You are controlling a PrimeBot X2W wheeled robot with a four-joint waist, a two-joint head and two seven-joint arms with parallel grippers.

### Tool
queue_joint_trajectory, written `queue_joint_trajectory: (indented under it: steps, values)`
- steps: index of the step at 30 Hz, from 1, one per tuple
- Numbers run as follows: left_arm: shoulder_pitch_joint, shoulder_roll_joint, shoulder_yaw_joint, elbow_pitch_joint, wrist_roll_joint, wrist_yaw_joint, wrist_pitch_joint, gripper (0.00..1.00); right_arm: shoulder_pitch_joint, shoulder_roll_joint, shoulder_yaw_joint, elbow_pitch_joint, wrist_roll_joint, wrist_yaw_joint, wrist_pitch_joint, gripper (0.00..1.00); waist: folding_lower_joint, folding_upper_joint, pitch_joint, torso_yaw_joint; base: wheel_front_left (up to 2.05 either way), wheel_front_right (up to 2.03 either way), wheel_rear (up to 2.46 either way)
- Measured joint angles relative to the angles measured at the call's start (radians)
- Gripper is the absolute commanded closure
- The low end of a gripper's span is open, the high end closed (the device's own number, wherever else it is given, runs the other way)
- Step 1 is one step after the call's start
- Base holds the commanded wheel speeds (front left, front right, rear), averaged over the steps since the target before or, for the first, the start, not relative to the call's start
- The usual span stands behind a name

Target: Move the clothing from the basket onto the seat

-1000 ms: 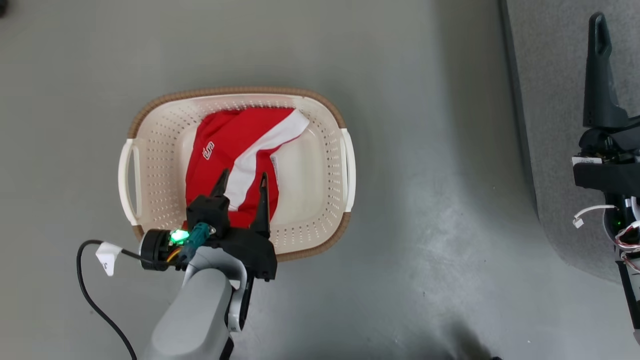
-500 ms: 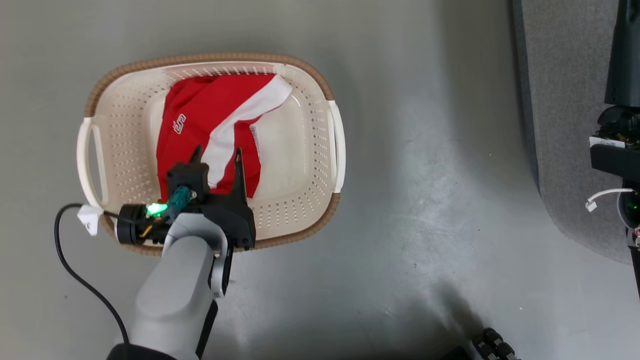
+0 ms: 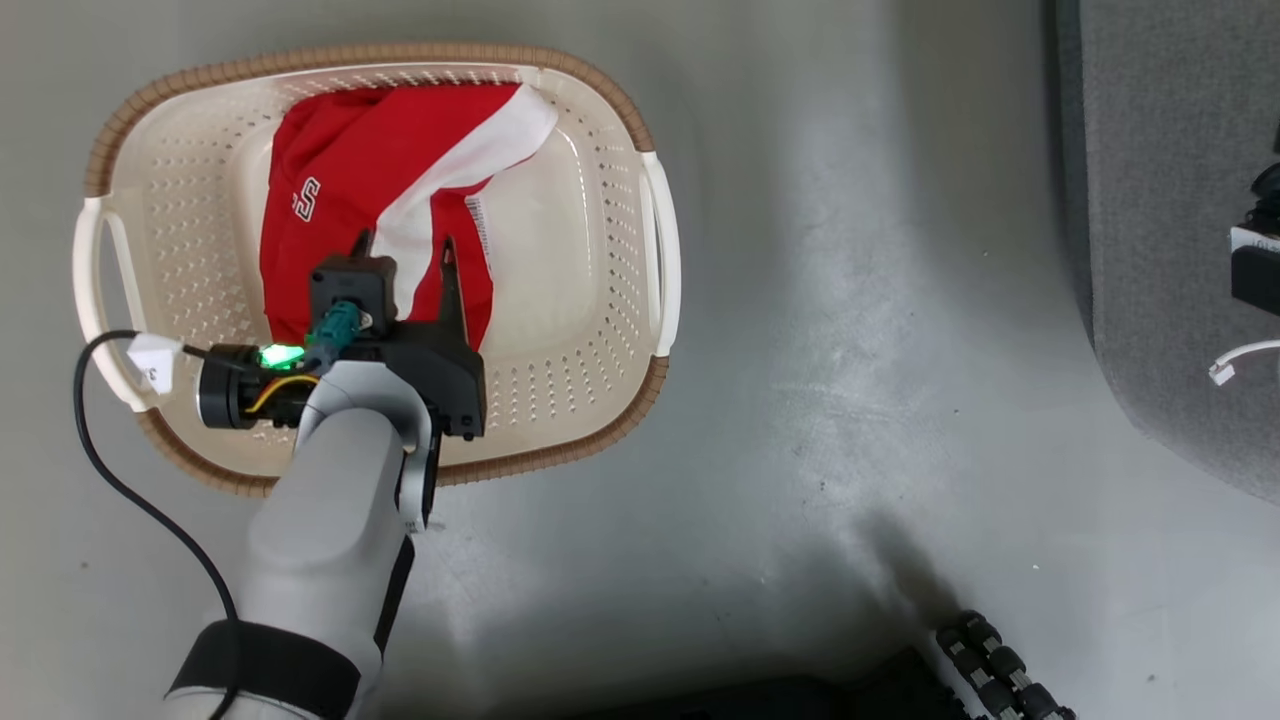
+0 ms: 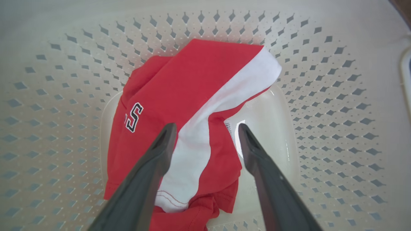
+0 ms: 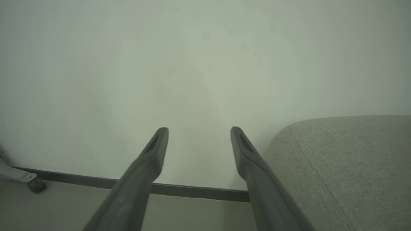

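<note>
My left claw point(image 4: 206, 128) hangs wide open, the clothing point(image 4: 192, 80) just beyond its tips; closing too shallow, I risk pinching one thin layer that slips free.

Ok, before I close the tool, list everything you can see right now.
clothing: one piece visible, red with a white stripe and an S logo, inside the basket
basket: one, cream perforated with a brown rim, on the floor
seat: one, grey fabric, head view's right edge
floor: grey, under the basket
wall: pale, ahead of the right tool
baseboard: one, dark, at the foot of the wall
metal leg: one, grey with a dark foot, right wrist view's left edge
cable: one, black, white tag, beside the left forearm
left tool: open, dark, fingers astride the white stripe
right tool: open, dark, beside the seat
</note>
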Motion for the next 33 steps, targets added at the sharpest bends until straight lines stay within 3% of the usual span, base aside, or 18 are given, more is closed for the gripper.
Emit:
queue_joint_trajectory:
  steps: [10, 33]
  values:
    - [-0.089, -0.001, 0.044, 0.059, -0.015, 0.0, 0.018, 0.0, -0.037, -0.025, 0.002, -0.069, -0.002, 0.003, -0.001, 0.0, 0.0, -0.0001, 0.072, -0.001, 0.0, 0.0, 0.0]
    - [-0.213, -0.005, 0.023, 0.151, -0.017, -0.01, 0.036, 0.0, -0.075, -0.052, 0.014, -0.11, -0.005, 0.003, -0.001, 0.0, 0.0, -0.0002, 0.191, 0.007, 0.0, 0.0, 0.0]
